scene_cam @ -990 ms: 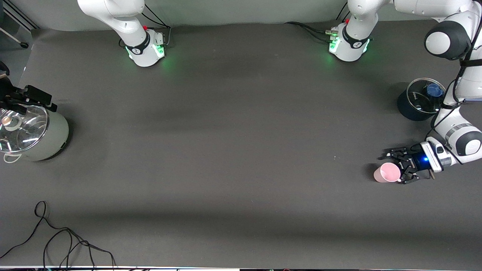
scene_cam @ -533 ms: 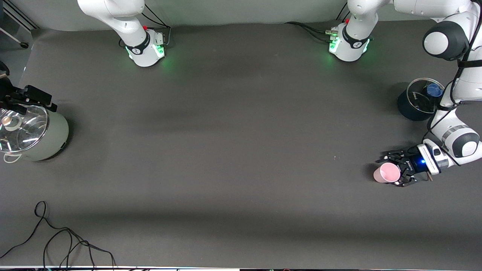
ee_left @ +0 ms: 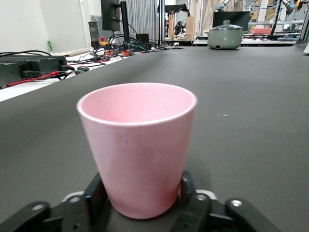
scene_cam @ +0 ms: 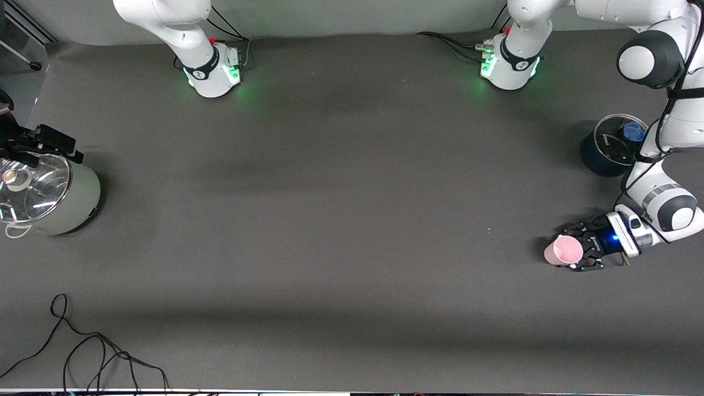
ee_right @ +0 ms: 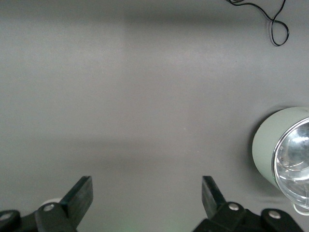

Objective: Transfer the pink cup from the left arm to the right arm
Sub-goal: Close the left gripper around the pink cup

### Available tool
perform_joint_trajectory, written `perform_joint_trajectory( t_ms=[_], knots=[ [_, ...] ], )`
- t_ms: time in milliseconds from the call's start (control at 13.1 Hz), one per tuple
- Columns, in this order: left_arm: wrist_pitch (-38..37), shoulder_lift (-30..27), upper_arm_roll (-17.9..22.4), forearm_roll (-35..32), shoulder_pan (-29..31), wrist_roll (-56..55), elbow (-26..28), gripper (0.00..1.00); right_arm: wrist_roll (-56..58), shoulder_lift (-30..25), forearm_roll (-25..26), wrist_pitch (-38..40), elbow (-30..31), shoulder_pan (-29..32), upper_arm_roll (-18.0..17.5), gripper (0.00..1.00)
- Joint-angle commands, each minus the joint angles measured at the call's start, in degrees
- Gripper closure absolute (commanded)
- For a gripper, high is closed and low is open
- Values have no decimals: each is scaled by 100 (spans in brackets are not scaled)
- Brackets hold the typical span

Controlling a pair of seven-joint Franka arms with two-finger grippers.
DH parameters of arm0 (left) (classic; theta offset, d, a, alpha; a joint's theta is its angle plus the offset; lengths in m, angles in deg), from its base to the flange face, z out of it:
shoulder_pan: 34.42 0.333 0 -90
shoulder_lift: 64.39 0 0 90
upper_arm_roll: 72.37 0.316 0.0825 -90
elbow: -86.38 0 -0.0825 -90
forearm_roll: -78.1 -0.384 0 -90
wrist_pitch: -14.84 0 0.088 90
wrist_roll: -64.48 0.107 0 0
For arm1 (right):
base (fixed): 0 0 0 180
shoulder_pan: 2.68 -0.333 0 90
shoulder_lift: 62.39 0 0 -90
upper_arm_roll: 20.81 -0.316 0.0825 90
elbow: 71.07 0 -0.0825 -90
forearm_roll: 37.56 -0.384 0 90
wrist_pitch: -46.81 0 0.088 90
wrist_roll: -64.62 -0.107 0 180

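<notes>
The pink cup (scene_cam: 564,250) stands upright on the dark table at the left arm's end, nearer to the front camera than the dark pot. My left gripper (scene_cam: 572,248) is low at the table, shut on the cup's lower part. In the left wrist view the pink cup (ee_left: 137,145) fills the middle, and the left gripper (ee_left: 142,193) presses a black finger against each side of its base. My right gripper (scene_cam: 47,144) hangs over the grey-green pot's rim at the right arm's end of the table. The right gripper (ee_right: 146,186) is open, with only bare table between its fingers.
A grey-green pot (scene_cam: 60,198) with a glass lid stands at the right arm's end and shows in the right wrist view as well (ee_right: 268,150). A dark pot (scene_cam: 605,151) with a glass lid stands near the left arm. A black cable (scene_cam: 82,352) lies by the table's front edge.
The left gripper's fingers have closed onto the pink cup, and the hand has drawn in slightly around it. The cup has shifted a little. The right arm has not moved.
</notes>
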Motion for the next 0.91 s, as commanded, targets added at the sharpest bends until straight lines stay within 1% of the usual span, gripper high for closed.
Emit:
perform_joint_trajectory(
  t_ms=[0, 228, 381, 533, 685, 837],
  knots=[
    [63, -42, 6, 103, -20, 84, 56, 59, -87, 8, -84, 85, -90, 11, 8, 0],
    [63, -182, -20, 121, -38, -362, 21, 66, -87, 8, -84, 85, -81, 11, 8, 0],
    [63, -384, -73, 121, -117, -915, -6, 67, -95, 8, -84, 85, -81, 11, 8, 0],
    [54, -691, -73, 130, -266, -1425, -6, 68, -95, 8, -93, 85, -81, 37, 16, 0],
    [72, -1077, -248, 138, -328, -1986, 55, 74, -95, 17, -111, 85, -81, 20, 95, 0],
    [238, -1499, -459, 138, -407, -2481, 170, 74, -95, 52, -102, 85, -90, 11, 95, 0]
  ],
)
